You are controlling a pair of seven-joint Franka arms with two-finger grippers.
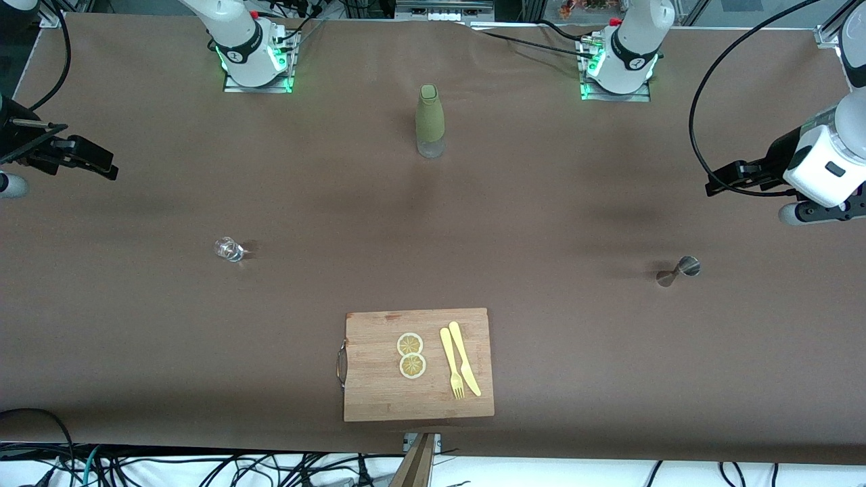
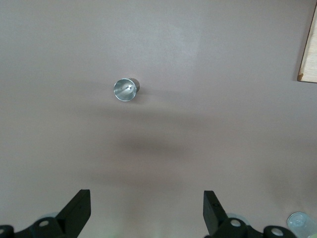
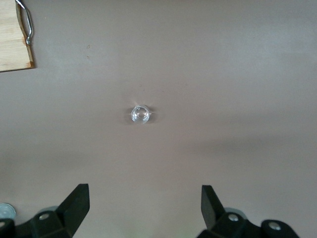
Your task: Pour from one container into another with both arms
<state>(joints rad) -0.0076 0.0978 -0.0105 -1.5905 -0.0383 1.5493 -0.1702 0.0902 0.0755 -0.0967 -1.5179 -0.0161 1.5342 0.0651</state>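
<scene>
Two small containers stood well apart on the brown worktop [image 1: 135, 325] in the front view: a clear glass [image 1: 229, 249] toward the right arm's end and a metal measuring cup [image 1: 677, 270] toward the left arm's end. Taking the wooden cutting board [image 1: 379, 396] as the landmark, both stood farther from the front camera than it, one off each end. On the board lay two lemon slices [image 1: 411, 355], a yellow fork [image 1: 451, 363] and a yellow knife [image 1: 465, 358]. A green bottle [image 1: 430, 120] stood farther from the camera than the board, between the arm bases. The right gripper [image 1: 88, 159] and left gripper [image 1: 734, 177] hung high at the table's ends, empty.

From the left wrist, the left gripper [image 2: 147, 213] was spread wide above the measuring cup [image 2: 125, 89], which stood upright, mouth up. It looked light, stiff and slick; its narrow waist seemed the best hold.

From the right wrist, the right gripper [image 3: 145, 208] was likewise spread over the glass [image 3: 140, 114]. The glass looked fragile and slippery, so a gentle pinch across its side wall would suit.
</scene>
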